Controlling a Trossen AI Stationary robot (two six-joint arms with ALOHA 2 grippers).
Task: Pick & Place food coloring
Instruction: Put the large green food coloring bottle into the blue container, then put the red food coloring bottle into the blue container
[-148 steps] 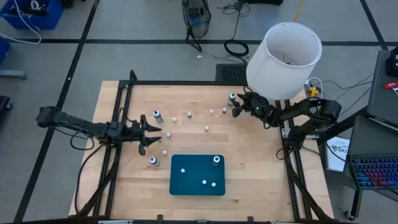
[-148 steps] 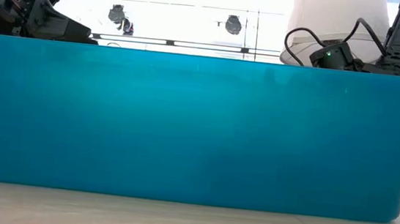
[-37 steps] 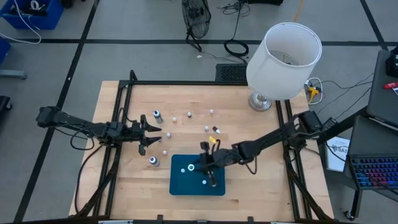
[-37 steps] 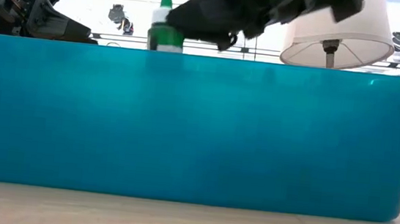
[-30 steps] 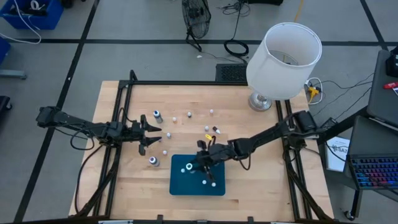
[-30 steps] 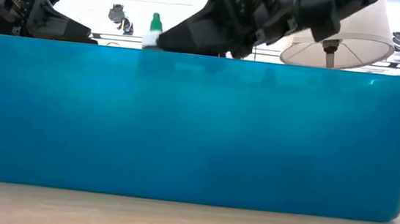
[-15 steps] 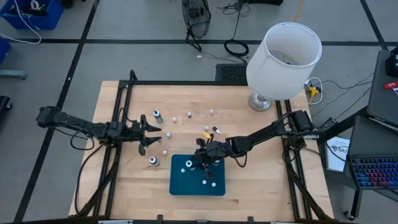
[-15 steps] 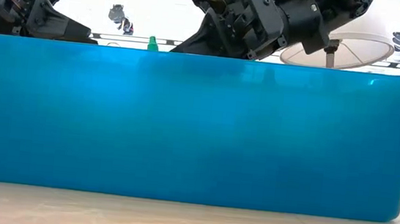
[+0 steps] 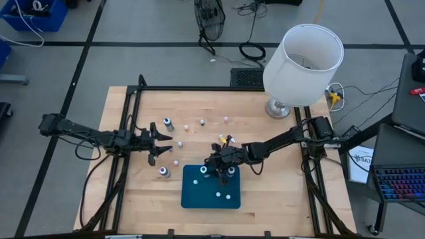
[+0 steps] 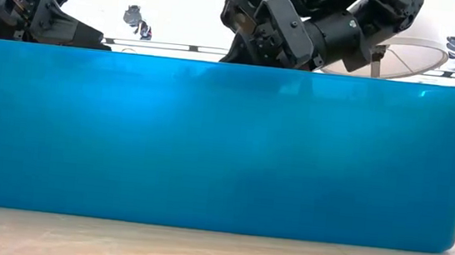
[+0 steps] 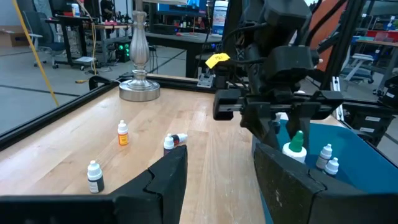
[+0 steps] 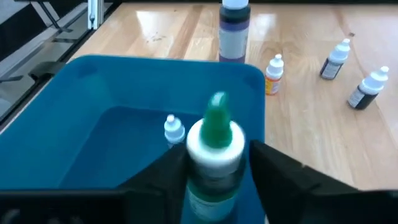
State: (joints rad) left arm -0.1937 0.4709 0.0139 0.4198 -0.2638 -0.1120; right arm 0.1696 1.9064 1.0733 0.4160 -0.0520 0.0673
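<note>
A green-capped food coloring bottle [image 12: 214, 146] stands upright on the floor of the blue tray [image 12: 93, 143], near its far left corner [image 9: 204, 170]. My right gripper [image 12: 217, 171] reaches in from the table's right, open, one finger on each side of the bottle; the left wrist view shows that gripper [image 11: 291, 132] around the bottle's cap [image 11: 297, 140]. In the low view the tray wall [image 10: 226, 144] hides the bottle. My left gripper [image 9: 163, 145] waits open and holds nothing at the table's left side. My right gripper has its fingers [image 12: 273, 171] close beside the bottle's white shoulder [image 12: 214, 155], coming level from the table's right. Whether they touch it I cannot tell. The bottle stands upright on the tray floor.
Several other small bottles stand in the tray [image 12: 174, 130] [image 11: 326, 155]. Loose bottles stand or lie on the wood beyond it: a tall dark one [image 12: 234, 31], an orange one [image 11: 122, 134], others [image 9: 168, 123] [image 9: 201, 122]. A white-shaded lamp [image 9: 304, 56] stands at the far right corner.
My right gripper has sunk and gone slightly toward the table's far edge over the tray. The green-capped bottle went down with it: its cap stood above the tray wall in the low view and is now hidden behind it.
</note>
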